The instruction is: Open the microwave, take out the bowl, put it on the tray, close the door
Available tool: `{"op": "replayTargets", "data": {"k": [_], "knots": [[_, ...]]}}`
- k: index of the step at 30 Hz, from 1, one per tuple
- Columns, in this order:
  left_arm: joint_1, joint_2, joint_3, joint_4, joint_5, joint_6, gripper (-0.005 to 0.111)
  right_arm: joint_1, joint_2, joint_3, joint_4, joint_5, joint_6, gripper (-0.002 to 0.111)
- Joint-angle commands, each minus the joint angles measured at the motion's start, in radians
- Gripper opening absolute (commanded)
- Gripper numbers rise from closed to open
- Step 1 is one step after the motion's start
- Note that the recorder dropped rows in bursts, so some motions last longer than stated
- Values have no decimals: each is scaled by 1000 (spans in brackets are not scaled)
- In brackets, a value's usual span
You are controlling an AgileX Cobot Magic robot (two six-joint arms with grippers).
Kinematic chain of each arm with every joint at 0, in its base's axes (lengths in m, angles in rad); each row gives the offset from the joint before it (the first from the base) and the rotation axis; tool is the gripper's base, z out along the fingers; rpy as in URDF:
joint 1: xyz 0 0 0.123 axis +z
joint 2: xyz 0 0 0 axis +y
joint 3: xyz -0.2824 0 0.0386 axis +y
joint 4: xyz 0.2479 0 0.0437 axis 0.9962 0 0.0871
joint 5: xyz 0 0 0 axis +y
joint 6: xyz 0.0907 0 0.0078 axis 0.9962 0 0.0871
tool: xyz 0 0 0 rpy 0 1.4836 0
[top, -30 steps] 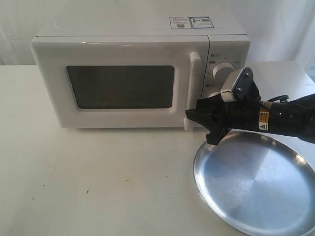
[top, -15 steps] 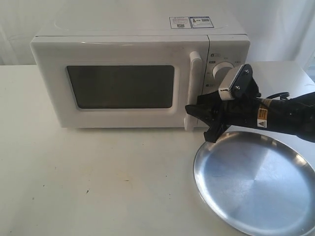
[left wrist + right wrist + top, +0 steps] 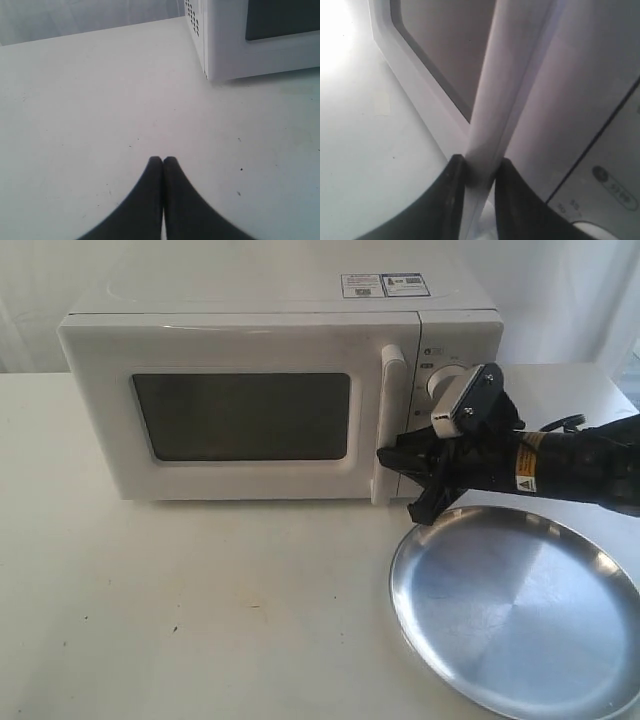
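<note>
The white microwave stands at the back of the table, its door looking shut or barely ajar. My right gripper reaches in from the right and is shut on the lower end of the door's vertical white handle. The right wrist view shows the handle pinched between the two black fingers of the right gripper. The silver tray lies on the table in front at the right, under that arm. My left gripper is shut on nothing, above bare table near the microwave's corner. The bowl is hidden.
A round white knob on the control panel sits just behind the right wrist camera. A black cable trails behind the right arm. White tabletop stretches in front of the microwave to the left of the tray.
The right gripper has shifted a little left and closed on the handle. The microwave front has moved slightly left in the exterior view.
</note>
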Motion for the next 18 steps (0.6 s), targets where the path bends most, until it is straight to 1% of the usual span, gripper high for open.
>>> {"op": "replayTargets", "data": {"k": [1, 3, 7, 13, 15, 16, 18], "knots": [[-1, -2, -1, -3, -1, -6, 0, 173, -43, -33, -388, -336, -13, 0], [-1, -2, -1, -3, -1, -6, 0, 186, -118, -7, -414, -336, 8, 0], [-1, -2, -1, -3, -1, -6, 0, 175, -279, 48, -432, -336, 27, 0], [-1, -2, -1, -3, 0, -6, 0, 172, -300, 56, -426, -326, 105, 0], [-1, -2, -1, -3, 0, -6, 0, 172, -305, 56, -426, -119, 188, 0], [-1, -2, -1, -3, 0, -6, 0, 172, -301, 56, -426, 16, 249, 0], [-1, -2, -1, -3, 0, -6, 0, 172, -288, 56, -424, 174, 298, 0]]}}
